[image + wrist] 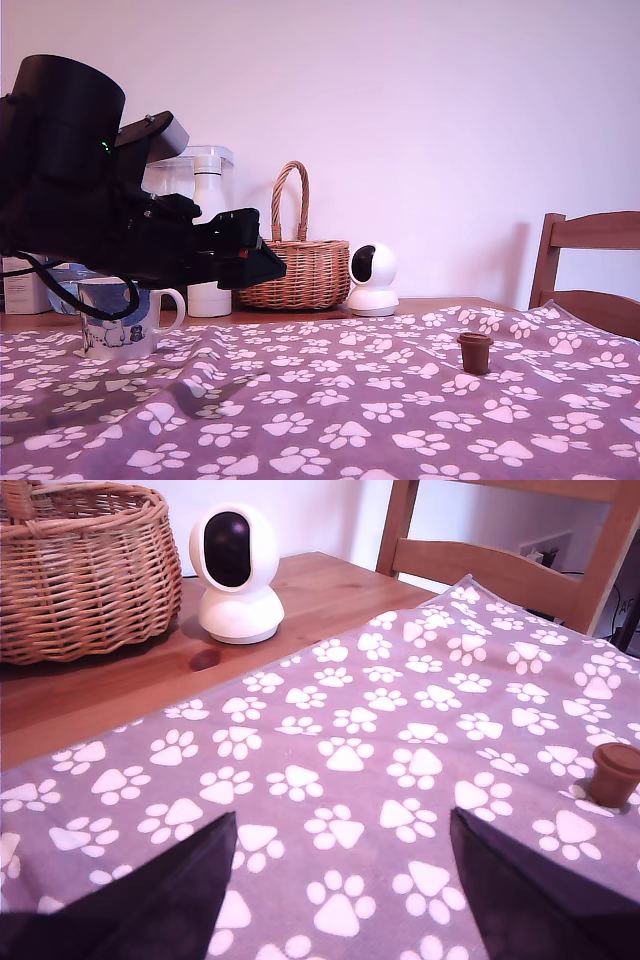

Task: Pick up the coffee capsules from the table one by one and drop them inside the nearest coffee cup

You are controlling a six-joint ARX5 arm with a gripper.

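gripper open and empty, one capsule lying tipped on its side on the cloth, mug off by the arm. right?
Not quite: the capsule stands upright on its narrow end, wide rim up, as the exterior view shows. The rest holds: the gripper is open and empty, and the mug sits by the arm.

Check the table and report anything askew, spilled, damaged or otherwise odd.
Nothing is spilled or broken. The coffee capsule stands upright on the paw-print cloth, and the mug, basket and small white camera all sit upright. The only irregularity is some wrinkling in the cloth near the mug.
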